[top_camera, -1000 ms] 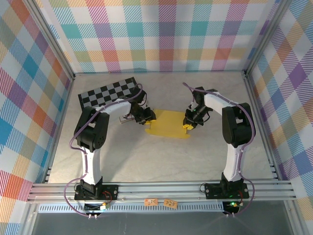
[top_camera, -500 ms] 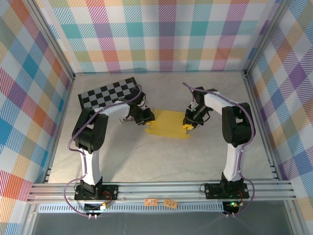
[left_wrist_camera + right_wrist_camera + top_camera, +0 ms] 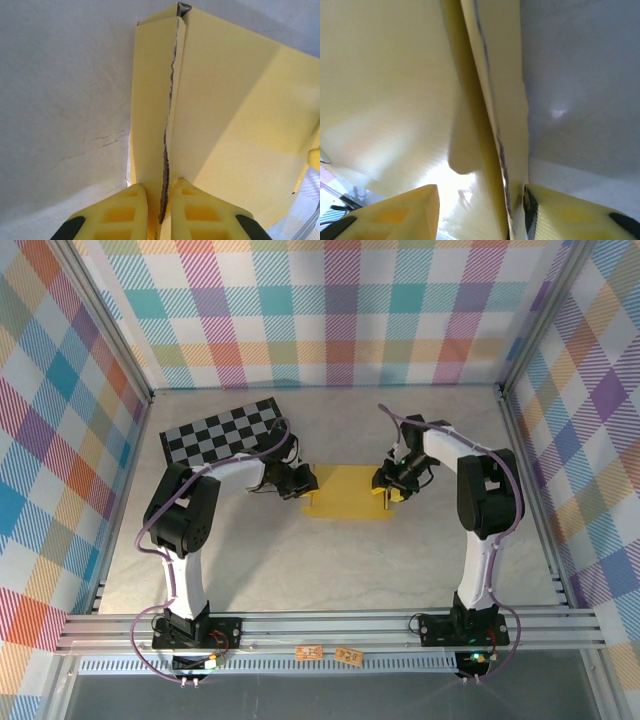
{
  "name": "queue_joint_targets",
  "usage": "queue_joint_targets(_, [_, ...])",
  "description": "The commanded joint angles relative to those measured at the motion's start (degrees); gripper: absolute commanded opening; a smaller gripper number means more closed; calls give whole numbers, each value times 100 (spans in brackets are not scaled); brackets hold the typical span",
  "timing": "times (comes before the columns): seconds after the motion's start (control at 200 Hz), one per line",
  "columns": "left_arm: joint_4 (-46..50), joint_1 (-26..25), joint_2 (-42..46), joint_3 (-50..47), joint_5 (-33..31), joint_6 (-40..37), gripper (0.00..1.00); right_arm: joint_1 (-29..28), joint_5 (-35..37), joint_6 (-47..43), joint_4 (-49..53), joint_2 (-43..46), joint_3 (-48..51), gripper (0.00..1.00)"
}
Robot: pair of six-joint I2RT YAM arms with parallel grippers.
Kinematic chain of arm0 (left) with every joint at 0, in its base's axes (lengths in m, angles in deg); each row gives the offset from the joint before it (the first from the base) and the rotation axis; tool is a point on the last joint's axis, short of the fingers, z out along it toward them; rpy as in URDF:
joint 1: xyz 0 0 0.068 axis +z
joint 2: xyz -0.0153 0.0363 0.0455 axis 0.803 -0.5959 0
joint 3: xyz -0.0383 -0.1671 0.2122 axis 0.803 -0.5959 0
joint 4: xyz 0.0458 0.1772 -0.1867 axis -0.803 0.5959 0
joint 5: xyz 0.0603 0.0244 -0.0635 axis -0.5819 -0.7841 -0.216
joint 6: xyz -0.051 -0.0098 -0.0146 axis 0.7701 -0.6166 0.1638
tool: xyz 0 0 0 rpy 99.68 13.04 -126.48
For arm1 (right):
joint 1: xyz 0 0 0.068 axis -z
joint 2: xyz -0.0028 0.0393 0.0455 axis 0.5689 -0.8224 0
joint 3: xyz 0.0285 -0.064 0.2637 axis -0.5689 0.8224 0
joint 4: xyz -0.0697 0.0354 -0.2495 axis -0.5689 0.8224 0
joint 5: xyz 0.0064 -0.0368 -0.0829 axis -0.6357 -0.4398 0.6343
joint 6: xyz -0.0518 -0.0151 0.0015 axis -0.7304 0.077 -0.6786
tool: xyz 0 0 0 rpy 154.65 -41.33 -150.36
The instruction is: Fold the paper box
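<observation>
Left gripper (image 3: 160, 212) clamps the paper box (image 3: 350, 492) wall; right gripper (image 3: 480, 195), jaws apart, straddles the opposite wall, which may spring flat unheld.

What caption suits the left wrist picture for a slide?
The left gripper, jaws shut, pinches a raised flap of the paper box on the table.

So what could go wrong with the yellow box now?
1. The right gripper stands open around the right wall of the paper box, so that wall is loose and might flop down.
2. The left gripper is shut on the left wall, whose folded edge looks ragged; a hard pull might tear it.
3. Held on one side alone, the box might slide on the table.
</observation>
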State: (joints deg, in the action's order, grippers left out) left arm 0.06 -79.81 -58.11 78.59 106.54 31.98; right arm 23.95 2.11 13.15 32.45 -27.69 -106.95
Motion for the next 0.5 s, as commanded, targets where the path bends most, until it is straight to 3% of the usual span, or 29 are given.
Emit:
queue_joint_targets(0.0, [651,-129,-255,-309,-106,20,8,283,-522,-162,-273,458,50,53])
queue_joint_targets(0.155, [693,-129,-251,-291,-115,21,8,603,-746,-249,-386,387,208,56])
queue_joint_targets(0.25, [694,-121,-251,-324,-115,18,8,860,-1255,-147,-800,381,524,56])
queue_joint_targets(0.39, [619,-86,-262,-420,-53,57,9,874,-2092,-104,-1209,162,722,57])
queue_joint_targets(0.495, [608,-68,-251,-459,-44,72,8,876,-2313,-77,-1484,50,937,57])
